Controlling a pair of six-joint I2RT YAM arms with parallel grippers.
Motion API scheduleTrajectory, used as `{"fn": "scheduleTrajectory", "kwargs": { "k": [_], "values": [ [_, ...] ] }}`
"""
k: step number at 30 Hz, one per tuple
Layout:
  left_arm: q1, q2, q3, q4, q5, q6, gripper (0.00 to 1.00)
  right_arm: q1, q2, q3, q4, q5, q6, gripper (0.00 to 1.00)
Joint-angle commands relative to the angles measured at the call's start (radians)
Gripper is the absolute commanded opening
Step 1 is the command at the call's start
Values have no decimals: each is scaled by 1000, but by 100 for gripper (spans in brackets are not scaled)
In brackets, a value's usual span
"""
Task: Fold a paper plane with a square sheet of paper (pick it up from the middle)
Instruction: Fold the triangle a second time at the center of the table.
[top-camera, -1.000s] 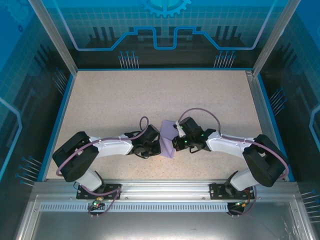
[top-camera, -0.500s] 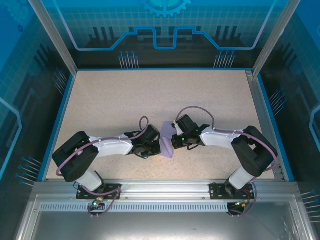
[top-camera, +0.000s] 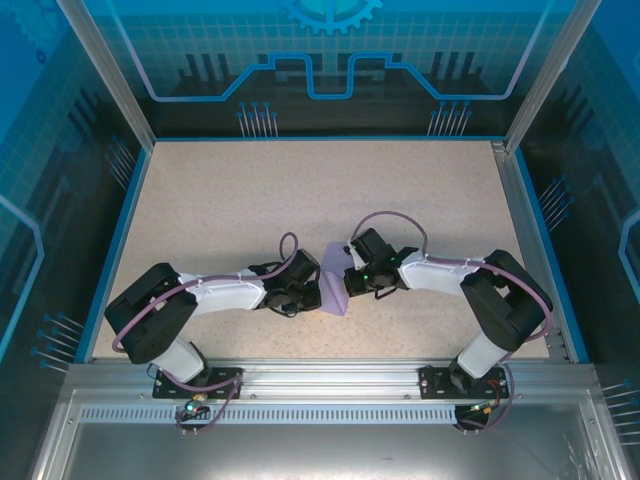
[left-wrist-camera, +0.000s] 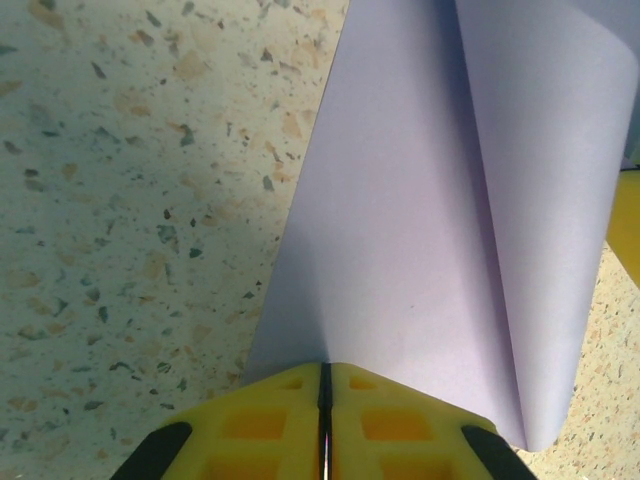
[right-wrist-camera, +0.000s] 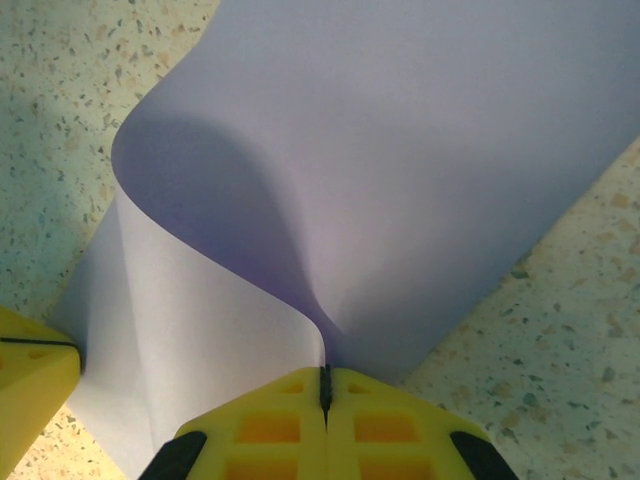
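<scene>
The lavender square sheet of paper hangs bent between my two grippers, just above the speckled table's near middle. My left gripper is shut on its left edge. In the left wrist view the yellow fingers meet at the gripper tip, and the sheet rises from there with one long crease. My right gripper is shut on the opposite edge. In the right wrist view the sheet curls up and over from the pinch at that gripper. The paper plane is out of view.
The speckled table has a blue rim and aluminium posts at its back corners. A metal rail runs along the near edge by both arm bases. The left gripper's yellow finger shows low left in the right wrist view.
The right arm has folded its elbow inward and its gripper has shifted slightly left and back with the paper's edge, so the sheet is bent more. The left arm has stayed put.
</scene>
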Motion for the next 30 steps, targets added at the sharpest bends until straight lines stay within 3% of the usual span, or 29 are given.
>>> {"fn": "scheduleTrajectory", "kwargs": {
  "k": [1, 30],
  "values": [
    [0, 9, -1, -75, -36, 14, 12, -16, 26, 25, -17, 1, -1, 3],
    [0, 23, 3, -63, -21, 15, 13, -16, -8, 30, -57, 34, 13, 4]
  ]
}}
